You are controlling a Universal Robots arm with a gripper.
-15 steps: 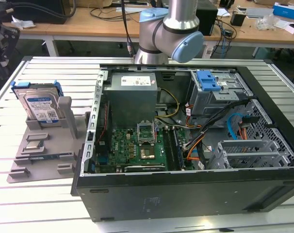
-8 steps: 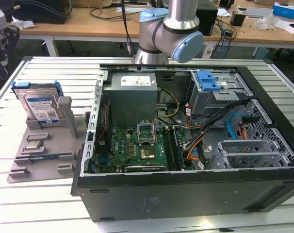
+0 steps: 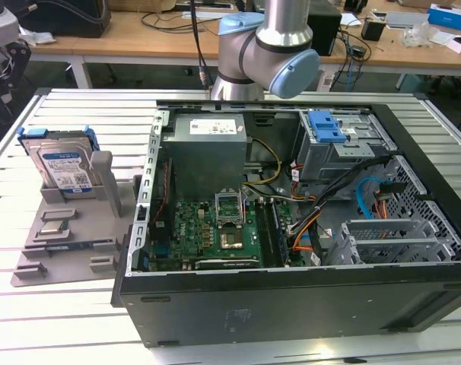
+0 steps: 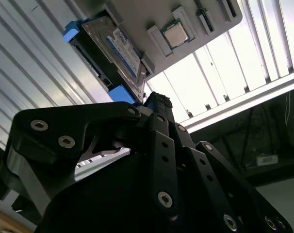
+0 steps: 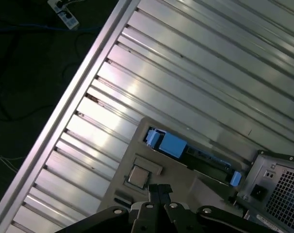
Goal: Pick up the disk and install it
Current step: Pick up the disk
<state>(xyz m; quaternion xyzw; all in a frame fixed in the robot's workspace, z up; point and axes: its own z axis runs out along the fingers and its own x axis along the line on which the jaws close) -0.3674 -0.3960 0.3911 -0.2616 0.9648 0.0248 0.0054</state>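
At the exterior view's left, the flat silver hard disk with a white-and-blue label and blue plastic carrier frame [image 3: 63, 163] stands upright on edge in a slot at the back of the moulded grey plastic tray [image 3: 33, 266]. Nothing is gripping it. A small square silver chip [image 3: 54, 226] lies flat in the tray nearer the camera. The tray rests on the ribbed aluminium table [image 3: 86, 106], just beside the open black computer case [image 3: 291, 304].

Across into the case: a grey metal power supply box [image 3: 208, 152] sits at the back, with the green motherboard [image 3: 215, 232] in front of it. Then comes a tangle of coloured cables [image 3: 306, 228]. At the exterior view's right is the grey metal drive cage [image 3: 352, 152], topped by its blue plastic latch [image 3: 325, 125]. Behind the case rises the silver and pale-blue robot arm [image 3: 268, 46].

Up at the wrist, both wrist views show the black gripper [image 4: 156, 99] [image 5: 159, 188] in the air high over the tray. Its fingers are drawn together with nothing between them. Beyond its tip the disk [image 4: 115, 53] [image 5: 172, 144] sits in its slot, well apart from it.
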